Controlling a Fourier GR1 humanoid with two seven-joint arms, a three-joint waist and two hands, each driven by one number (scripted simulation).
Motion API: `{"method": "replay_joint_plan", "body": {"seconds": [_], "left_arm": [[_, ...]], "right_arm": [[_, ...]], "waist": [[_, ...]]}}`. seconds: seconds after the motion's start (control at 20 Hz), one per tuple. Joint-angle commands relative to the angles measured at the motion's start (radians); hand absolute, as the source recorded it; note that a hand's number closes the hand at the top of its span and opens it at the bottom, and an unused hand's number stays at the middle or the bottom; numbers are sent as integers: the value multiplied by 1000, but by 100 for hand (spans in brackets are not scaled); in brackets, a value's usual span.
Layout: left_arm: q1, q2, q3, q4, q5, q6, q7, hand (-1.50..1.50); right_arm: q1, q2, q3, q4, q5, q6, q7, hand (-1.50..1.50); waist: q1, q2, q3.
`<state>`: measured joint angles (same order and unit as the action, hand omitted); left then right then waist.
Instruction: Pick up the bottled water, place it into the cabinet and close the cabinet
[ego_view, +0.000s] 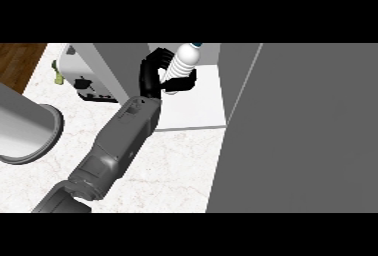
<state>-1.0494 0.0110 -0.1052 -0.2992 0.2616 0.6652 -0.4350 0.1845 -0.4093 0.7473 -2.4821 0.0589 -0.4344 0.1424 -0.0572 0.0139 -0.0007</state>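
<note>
A single grey forearm (111, 155) rises from the lower left of the head view and slants up toward the top centre, ending in a black hand (156, 70). From the view alone it is unclear whether this is the robot's left or right arm, since it enters left of centre and no second arm shows. The hand's fingers and thumb are curled round a clear ribbed plastic water bottle with a blue cap (182, 62), gripping it about its lower half; the bottle stands nearly upright, leaning a little to the right, with its cap near the top of the scene. Bottle and hand sit over the white inner shelf floor (193, 107) of the open cabinet, between a grey upright panel (111, 62) on the left and the large grey cabinet door (303, 125) that fills the right side. Whether the bottle's base touches the shelf cannot be told, as the hand hides it. On the pale marbled bench (170, 170), a white toaster (85, 75) stands at the upper left, and a round grey pot or bin (26, 132) lies at the left edge.
</note>
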Motion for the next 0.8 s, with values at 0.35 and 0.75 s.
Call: {"method": "replay_joint_plan", "body": {"seconds": [0.35,0.75], "left_arm": [[-52,-4,33,162,-29,55,-75,-150],[-52,7,-14,242,-94,123,-50,-150]], "right_arm": [[-18,-24,-17,-87,2,9,52,-150],[-5,-26,-18,-74,-12,13,39,-150]], "waist": [[-12,10,-1],[-12,7,-1]]}}
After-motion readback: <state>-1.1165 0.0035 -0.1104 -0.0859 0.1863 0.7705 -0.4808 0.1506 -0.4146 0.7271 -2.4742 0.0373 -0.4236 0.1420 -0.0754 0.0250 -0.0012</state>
